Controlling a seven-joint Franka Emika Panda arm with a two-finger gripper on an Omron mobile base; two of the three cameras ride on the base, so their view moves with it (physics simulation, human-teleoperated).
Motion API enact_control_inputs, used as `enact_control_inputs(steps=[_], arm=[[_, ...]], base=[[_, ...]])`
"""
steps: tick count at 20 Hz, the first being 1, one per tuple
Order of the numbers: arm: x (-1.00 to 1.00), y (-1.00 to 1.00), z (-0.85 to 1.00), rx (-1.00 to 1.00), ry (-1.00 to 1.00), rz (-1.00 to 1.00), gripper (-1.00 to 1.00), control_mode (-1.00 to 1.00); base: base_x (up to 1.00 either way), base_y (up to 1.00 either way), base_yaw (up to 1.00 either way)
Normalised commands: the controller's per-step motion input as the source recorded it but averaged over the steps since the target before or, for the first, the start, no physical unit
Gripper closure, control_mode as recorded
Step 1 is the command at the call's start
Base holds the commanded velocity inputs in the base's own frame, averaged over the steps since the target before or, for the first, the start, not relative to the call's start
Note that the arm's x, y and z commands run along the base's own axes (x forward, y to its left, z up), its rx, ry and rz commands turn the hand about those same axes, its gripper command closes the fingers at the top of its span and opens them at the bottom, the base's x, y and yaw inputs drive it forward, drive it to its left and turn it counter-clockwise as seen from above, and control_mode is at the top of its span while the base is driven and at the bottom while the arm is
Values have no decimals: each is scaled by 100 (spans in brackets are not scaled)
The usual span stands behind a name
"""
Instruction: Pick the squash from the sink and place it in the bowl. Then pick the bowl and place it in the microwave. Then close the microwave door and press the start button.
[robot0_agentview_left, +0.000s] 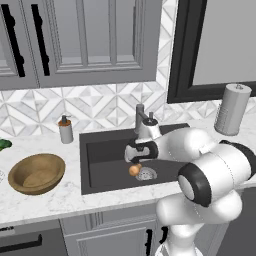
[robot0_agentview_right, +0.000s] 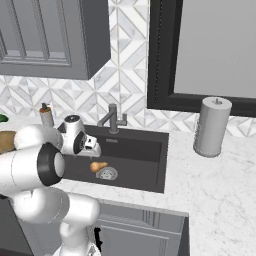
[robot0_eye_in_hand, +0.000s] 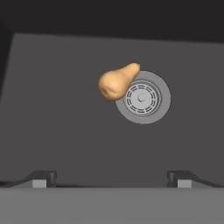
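The squash (robot0_eye_in_hand: 117, 82), small and orange-tan, lies on the floor of the dark sink (robot0_eye_in_hand: 65, 131), its narrow end resting on the rim of the round steel drain (robot0_eye_in_hand: 142, 98). My gripper (robot0_eye_in_hand: 111, 179) hangs open above it, tips spread wide with nothing between them. From the left base view, the gripper (robot0_agentview_left: 134, 158) hovers just over the squash (robot0_agentview_left: 134, 170) inside the sink (robot0_agentview_left: 105, 150). The wooden bowl (robot0_agentview_left: 36, 172) stands empty on the counter to the left of the sink. The microwave and its door are out of view.
A grey faucet (robot0_agentview_left: 142, 120) rises behind the basin, close to my hand. A soap dispenser (robot0_agentview_left: 65, 130) stands at the sink's back left corner. A grey paper towel roll stands on the right counter. Something green (robot0_agentview_left: 4, 145) lies at the far left.
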Motion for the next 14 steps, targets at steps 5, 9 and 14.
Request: enact_control_inputs(steps=[5, 9, 14], arm=[[49, 0, -16, 0, 0, 0, -100, -100], [38, 0, -31, 0, 0, 0, -100, -100], [24, 0, -43, 0, 0, 0, -100, -100]], base=[[0, 0, 0], [0, 0, 0], [0, 0, 0]])
